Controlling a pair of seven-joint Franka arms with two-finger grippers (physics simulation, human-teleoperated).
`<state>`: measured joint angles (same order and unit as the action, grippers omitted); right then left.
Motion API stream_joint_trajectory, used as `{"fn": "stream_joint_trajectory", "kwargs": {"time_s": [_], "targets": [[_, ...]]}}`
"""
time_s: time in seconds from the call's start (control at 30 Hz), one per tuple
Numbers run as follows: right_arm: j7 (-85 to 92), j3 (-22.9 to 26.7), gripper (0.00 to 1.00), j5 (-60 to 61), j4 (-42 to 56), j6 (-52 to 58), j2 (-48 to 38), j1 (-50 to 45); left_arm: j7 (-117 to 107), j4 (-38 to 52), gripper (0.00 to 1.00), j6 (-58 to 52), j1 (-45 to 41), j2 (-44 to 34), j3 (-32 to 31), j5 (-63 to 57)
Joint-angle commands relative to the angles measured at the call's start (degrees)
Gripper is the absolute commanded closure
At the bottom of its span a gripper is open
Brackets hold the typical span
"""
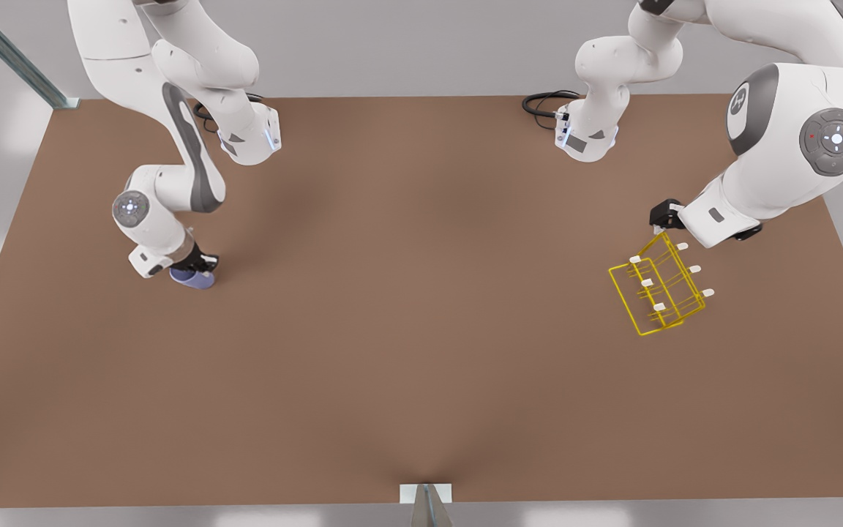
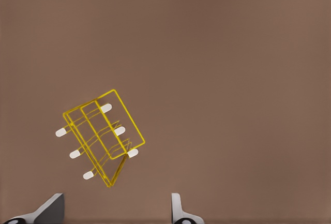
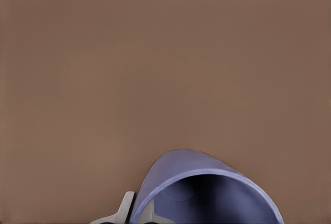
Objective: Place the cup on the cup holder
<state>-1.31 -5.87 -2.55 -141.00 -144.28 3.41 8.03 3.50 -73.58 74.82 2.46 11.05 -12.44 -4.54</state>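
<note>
The lavender-blue cup (image 1: 192, 278) is at the front view's left, low over the brown table. My right gripper (image 1: 203, 262) is shut on it. In the right wrist view the cup (image 3: 207, 182) shows its open mouth, and the right gripper (image 3: 137, 209) pinches the rim wall, one finger outside and one inside. The yellow wire cup holder (image 1: 659, 289) with white-capped prongs stands on the table at the front view's right. My left gripper (image 1: 667, 216) hovers just behind it. In the left wrist view the left gripper (image 2: 116, 211) is open, with the cup holder (image 2: 101, 136) a short way beyond its fingers.
The brown table (image 1: 421, 329) stretches wide and bare between the two arms. Black cables (image 1: 542, 102) lie by the arm base at the far edge. A small metal bracket (image 1: 426, 498) sits at the table's near edge.
</note>
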Motion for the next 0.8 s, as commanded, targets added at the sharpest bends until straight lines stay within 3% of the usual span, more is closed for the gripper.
{"fn": "stream_joint_trajectory", "kwargs": {"time_s": [0.0, 0.13, 0.23, 0.37, 0.5, 0.6, 0.77], "targets": [[-1.5, -1.2, 0.79, -0.2, 4.1, 11.1, 0.0, -0.9, 0.0, 0.0, 0.00, 0.0, 0.0, -0.1, 0.0, 0.0], [-9.1, -8.4, 0.79, 3.9, 15.5, 22.9, 0.5, -1.1, 0.0, 0.0, 0.00, -0.2, 0.0, -0.1, 0.0, 0.0], [-16.4, -13.2, 0.79, 4.0, 22.7, 24.0, 4.4, -3.1, 0.1, 0.0, 0.00, -0.6, -0.1, -0.1, -0.1, -0.1], [-19.7, -13.2, 0.79, 5.6, 35.9, 25.9, 12.7, -9.3, 0.0, 0.0, 0.00, -0.6, -0.1, -0.1, -0.1, -0.1], [-18.5, -13.3, 0.79, 21.6, 49.0, 25.9, 21.5, -14.1, 0.0, 0.0, 0.00, -0.5, -0.1, -0.1, -0.1, 0.0], [-12.5, -13.2, 0.79, 38.0, 62.2, 25.3, 33.3, -17.4, 0.0, 0.0, 0.00, -0.5, -0.1, -0.1, -0.1, 0.0], [-9.1, -13.2, 0.79, 45.6, 85.4, 17.0, 51.4, -27.5, 0.0, 0.0, 0.00, -0.5, -0.5, -0.1, -0.1, -0.1]]}}
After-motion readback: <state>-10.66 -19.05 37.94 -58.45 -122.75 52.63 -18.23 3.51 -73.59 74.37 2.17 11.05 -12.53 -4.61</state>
